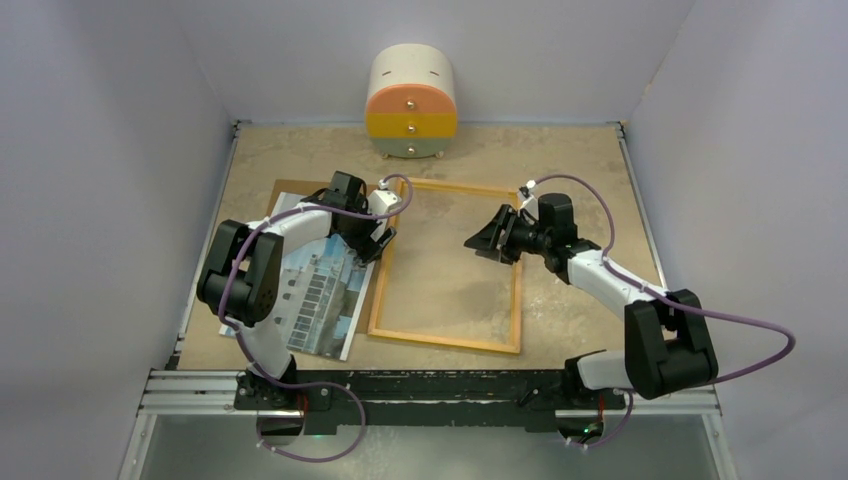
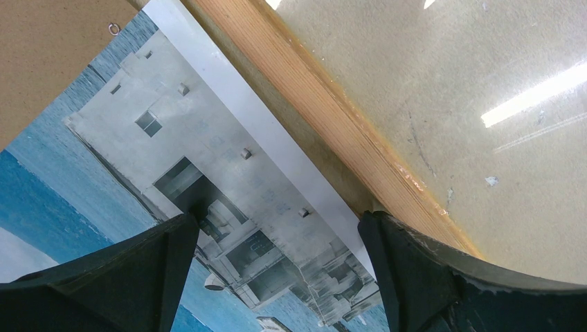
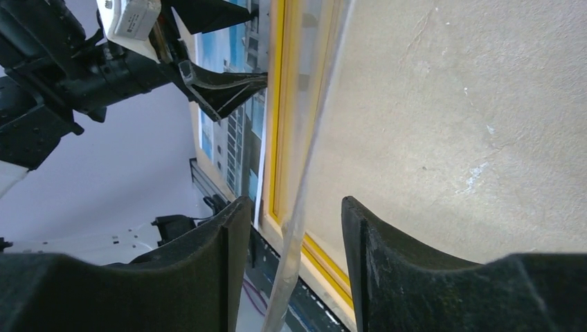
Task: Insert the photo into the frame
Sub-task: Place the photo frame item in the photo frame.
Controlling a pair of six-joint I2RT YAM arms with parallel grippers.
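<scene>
The frame (image 1: 445,341) lies flat at mid-table, wood-coloured side up; a yellow strip of it (image 3: 279,104) shows in the right wrist view. The photo (image 1: 320,300) of a white building lies picture-up just left of the frame, its white border beside the wooden rail (image 2: 325,117). My left gripper (image 1: 378,240) hangs open over the photo's right edge (image 2: 208,138) and the frame's left rail, gripping nothing (image 2: 277,221). My right gripper (image 1: 485,240) hovers over the frame's inside. Its jaws stand apart (image 3: 295,202) with the edge of a thin clear sheet (image 3: 315,124) between them, touching neither finger.
A brown backing board (image 1: 290,190) lies under the photo's far corner, with a small metal ring on it (image 2: 114,29). A rounded cream, orange and yellow drawer unit (image 1: 411,103) stands at the back. Grey walls close both sides. A metal rail (image 1: 440,385) runs along the near edge.
</scene>
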